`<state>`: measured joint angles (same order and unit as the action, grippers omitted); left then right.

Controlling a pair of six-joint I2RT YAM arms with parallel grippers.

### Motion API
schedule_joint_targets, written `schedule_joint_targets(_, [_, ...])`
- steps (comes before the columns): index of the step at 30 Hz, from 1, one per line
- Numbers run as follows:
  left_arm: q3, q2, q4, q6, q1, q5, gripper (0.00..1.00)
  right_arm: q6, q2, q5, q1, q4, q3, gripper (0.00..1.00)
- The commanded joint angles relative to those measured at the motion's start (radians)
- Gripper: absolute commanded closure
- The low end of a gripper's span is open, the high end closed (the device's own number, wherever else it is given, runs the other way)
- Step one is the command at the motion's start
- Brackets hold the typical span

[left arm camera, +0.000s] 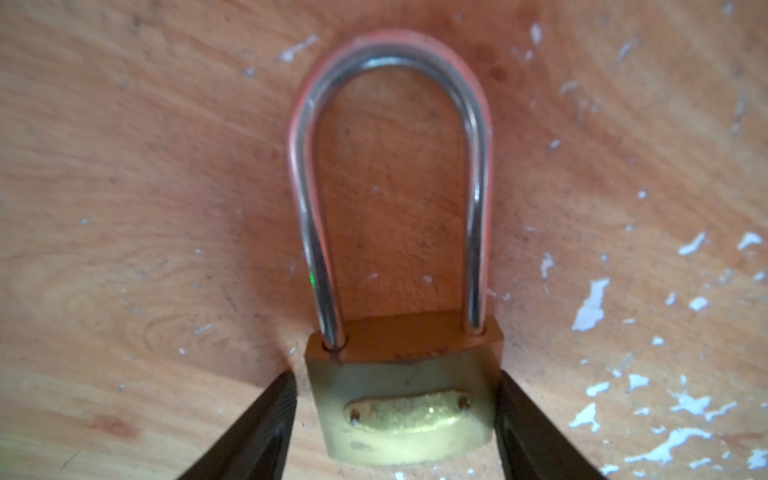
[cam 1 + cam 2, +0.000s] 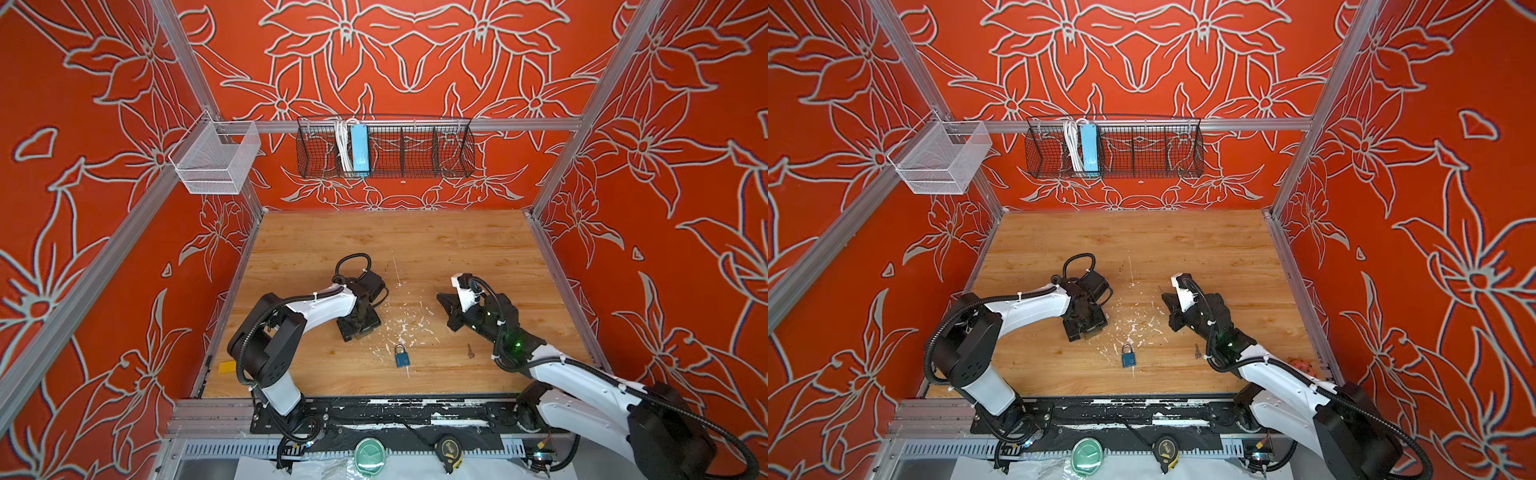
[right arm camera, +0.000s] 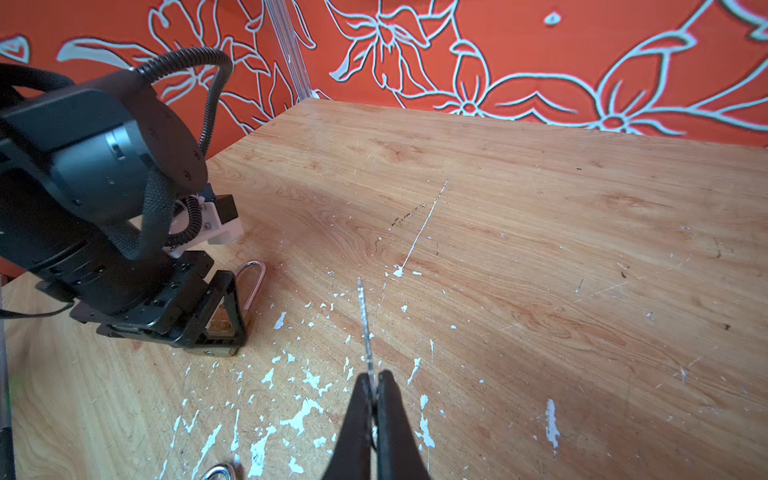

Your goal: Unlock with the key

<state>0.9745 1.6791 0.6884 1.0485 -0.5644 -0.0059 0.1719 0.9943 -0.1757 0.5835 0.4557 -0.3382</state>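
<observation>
A brass padlock (image 1: 405,432) with a long steel shackle (image 1: 309,208) lies flat on the wooden table. My left gripper (image 1: 397,374) is open and straddles its body: one finger (image 1: 266,415) stands a little off it, the other finger (image 1: 523,419) is at its side. In both top views this gripper (image 2: 360,326) points down and hides the lock. My right gripper (image 3: 376,380) is shut on a thin key (image 3: 365,324), whose blade sticks out ahead above the table. It hovers right of the lock (image 3: 253,276), apart from it.
A blue padlock (image 2: 401,356) and a second key (image 2: 470,351) lie near the front edge. A black wire basket (image 2: 415,145) and a white mesh basket (image 2: 216,160) hang on the frame. A tape measure (image 2: 449,451) and a green lid (image 2: 369,455) sit off the table.
</observation>
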Motion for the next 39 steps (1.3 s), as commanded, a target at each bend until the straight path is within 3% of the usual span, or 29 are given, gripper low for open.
schedule_joint_targets(1, [-0.003, 0.068, -0.030, 0.031, 0.010, -0.030, 0.26, -0.014, -0.025, 0.008, -0.005, 0.007, -0.001, 1.00])
schedule_joint_targets(9, [-0.006, 0.102, -0.014, 0.071, 0.011, -0.022, 0.28, -0.012, -0.017, 0.003, -0.006, 0.009, -0.006, 1.00])
schedule_joint_targets(17, [0.003, 0.058, 0.011, 0.042, 0.010, -0.029, 0.46, -0.014, 0.005, 0.004, -0.010, 0.019, -0.012, 1.00])
schedule_joint_targets(20, [0.026, 0.040, 0.047, 0.019, 0.009, -0.053, 0.48, -0.016, 0.009, 0.002, -0.009, 0.014, -0.015, 1.00])
schedule_joint_targets(34, [0.064, -0.008, 0.100, -0.022, 0.009, -0.077, 0.48, -0.012, 0.000, 0.005, -0.019, 0.013, -0.010, 1.00])
schedule_joint_targets(39, [0.060, 0.012, 0.081, -0.033, 0.008, -0.056, 0.41, -0.013, -0.006, 0.008, -0.022, 0.010, -0.008, 1.00])
